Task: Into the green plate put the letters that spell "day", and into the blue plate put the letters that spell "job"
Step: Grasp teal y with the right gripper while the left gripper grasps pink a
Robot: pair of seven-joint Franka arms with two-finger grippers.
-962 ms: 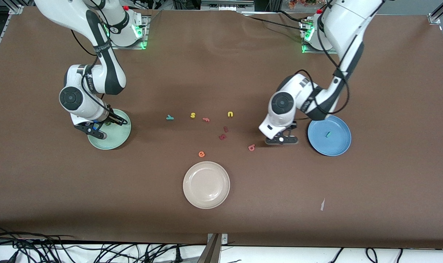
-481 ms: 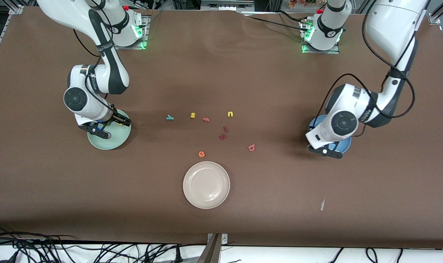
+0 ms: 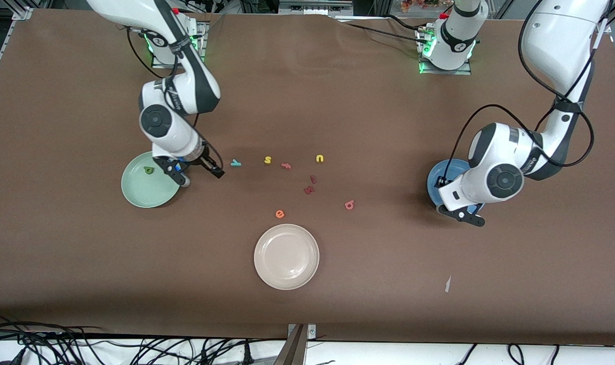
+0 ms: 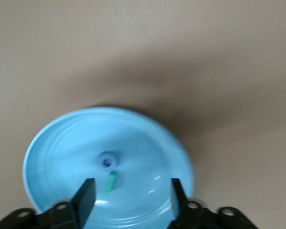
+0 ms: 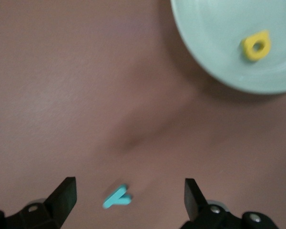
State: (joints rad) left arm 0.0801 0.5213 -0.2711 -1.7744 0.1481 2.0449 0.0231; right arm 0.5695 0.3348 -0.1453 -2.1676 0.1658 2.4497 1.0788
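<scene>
The right gripper (image 3: 198,174) has left the green plate (image 3: 135,195), which now holds d (image 3: 148,170) and a (image 5: 256,46), and hangs released beside y (image 3: 235,162) at mid-frame. The left gripper (image 3: 462,215) has just let go over the blue plate (image 3: 439,175), so o (image 4: 107,161) lies by j (image 4: 109,182). Several letters, y and b (image 3: 349,205) among them, are left on the counter (image 3: 388,279).

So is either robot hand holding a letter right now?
No. The left gripper is open over the blue plate, and the right gripper is open above the teal y. Nothing is held.
</scene>
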